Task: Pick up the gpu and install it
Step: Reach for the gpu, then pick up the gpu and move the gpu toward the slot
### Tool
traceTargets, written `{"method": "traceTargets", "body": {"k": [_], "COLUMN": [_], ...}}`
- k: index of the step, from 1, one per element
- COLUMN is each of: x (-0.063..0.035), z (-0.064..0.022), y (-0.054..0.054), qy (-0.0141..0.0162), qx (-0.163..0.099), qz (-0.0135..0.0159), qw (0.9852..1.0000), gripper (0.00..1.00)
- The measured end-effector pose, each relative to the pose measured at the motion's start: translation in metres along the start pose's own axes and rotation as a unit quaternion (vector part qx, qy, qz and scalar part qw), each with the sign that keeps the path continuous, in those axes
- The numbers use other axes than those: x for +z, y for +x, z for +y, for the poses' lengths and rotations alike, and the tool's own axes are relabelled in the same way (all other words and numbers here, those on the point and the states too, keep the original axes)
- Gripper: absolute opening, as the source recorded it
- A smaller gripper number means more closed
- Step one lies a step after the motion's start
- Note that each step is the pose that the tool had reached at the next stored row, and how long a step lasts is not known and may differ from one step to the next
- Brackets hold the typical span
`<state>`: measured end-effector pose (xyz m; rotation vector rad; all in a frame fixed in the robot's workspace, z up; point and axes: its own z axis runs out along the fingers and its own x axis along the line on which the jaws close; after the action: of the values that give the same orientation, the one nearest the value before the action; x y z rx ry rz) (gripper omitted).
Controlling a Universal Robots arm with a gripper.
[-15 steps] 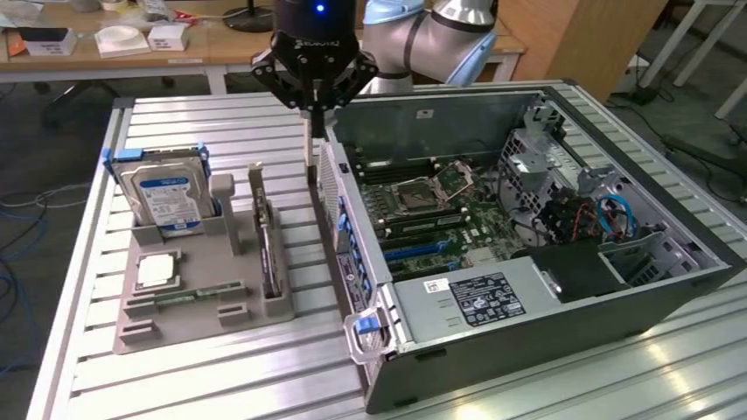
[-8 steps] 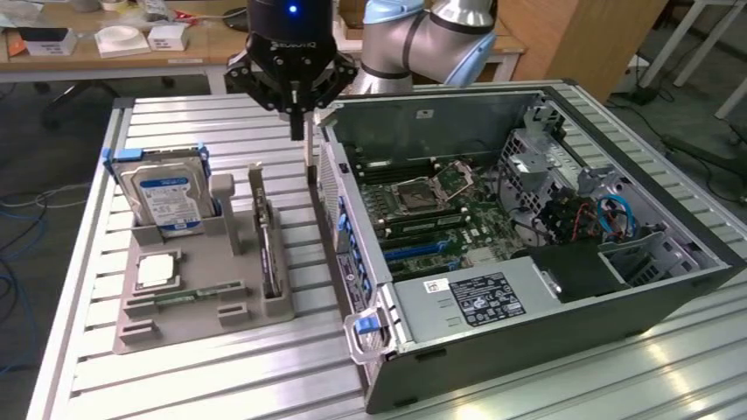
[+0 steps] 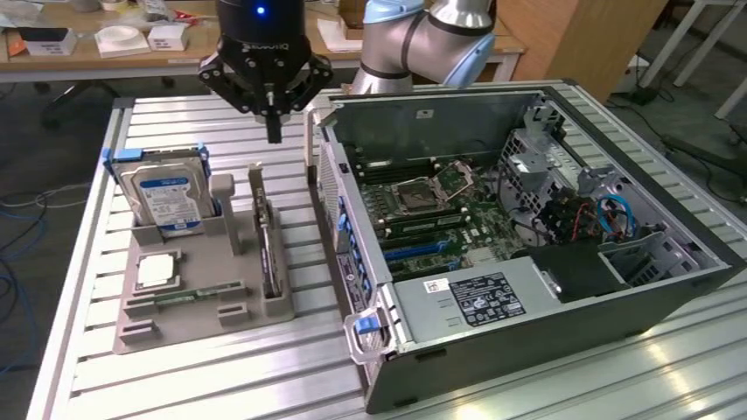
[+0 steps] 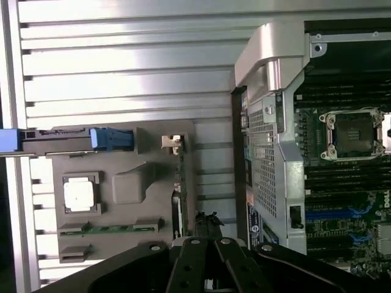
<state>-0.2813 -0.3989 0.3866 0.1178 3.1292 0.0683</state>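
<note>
Hangs above the gpu (image 3: 271, 254) upright in its grey tray (image 3: 198, 319) with gripper (image 3: 275, 133) clenched empty; risks striking the card's edge if lowered shut

The gripper (image 4: 208, 223) has its black jaws pressed together with nothing between them, their tips over the strip of ribbed worktop (image 4: 122, 67) between the grey tray (image 4: 128, 183) and the open case (image 4: 269, 152). The gpu (image 4: 178, 183) stands on edge in the tray's slot nearest the case, its silvery bracket at the end away from the jaws. The tray also carries a hard drive (image 4: 55, 139) seen edge-on with blue clips, a square silver processor (image 4: 79, 196) and a green memory stick (image 4: 110, 229). Inside the case lies the motherboard (image 4: 342, 201) with its bare socket (image 4: 354, 134).
</note>
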Motion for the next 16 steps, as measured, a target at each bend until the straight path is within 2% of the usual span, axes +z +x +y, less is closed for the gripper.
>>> {"method": "traceTargets", "body": {"k": [10,16], "x": [0.0012,0.0014], "z": [-0.0024,-0.0025], "y": [0.030,0.032], "qy": [0.0002,0.0002], "qx": [0.000,0.000], "qz": [0.0025,0.0027], "qw": [1.0000,1.0000], "gripper": [0.10,0.10]}}
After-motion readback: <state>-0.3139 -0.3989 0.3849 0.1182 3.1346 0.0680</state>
